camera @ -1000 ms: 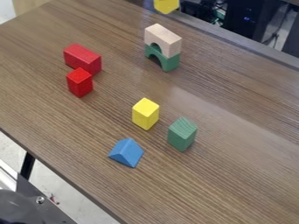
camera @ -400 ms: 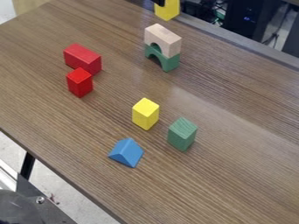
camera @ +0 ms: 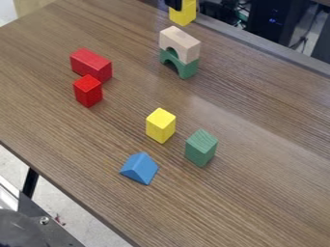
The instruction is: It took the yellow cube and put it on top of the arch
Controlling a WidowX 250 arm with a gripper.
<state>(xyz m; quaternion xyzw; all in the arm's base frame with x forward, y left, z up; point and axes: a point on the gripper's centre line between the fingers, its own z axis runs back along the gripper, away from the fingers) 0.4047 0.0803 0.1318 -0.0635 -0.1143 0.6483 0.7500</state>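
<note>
The tool [camera: 173, 5] is at the far edge of the view, grasping the yellow cube [camera: 183, 14], which hangs in its grip just beyond the arches. The beige arch [camera: 183, 42] sits on the green arch [camera: 187, 70] at the far side of the table [camera: 258, 193], and nothing rests on top of the pair. To their left lies a long red block [camera: 91, 64], with a smaller red block [camera: 88, 91] upright at its near side; I cannot tell whether these two touch. Around the middle of the table a second yellow block [camera: 160, 126] stands upright. A green block [camera: 201, 148] stands near it, to the right, and a blue wedge [camera: 139, 168] lies on the near side, apart from both.
</note>
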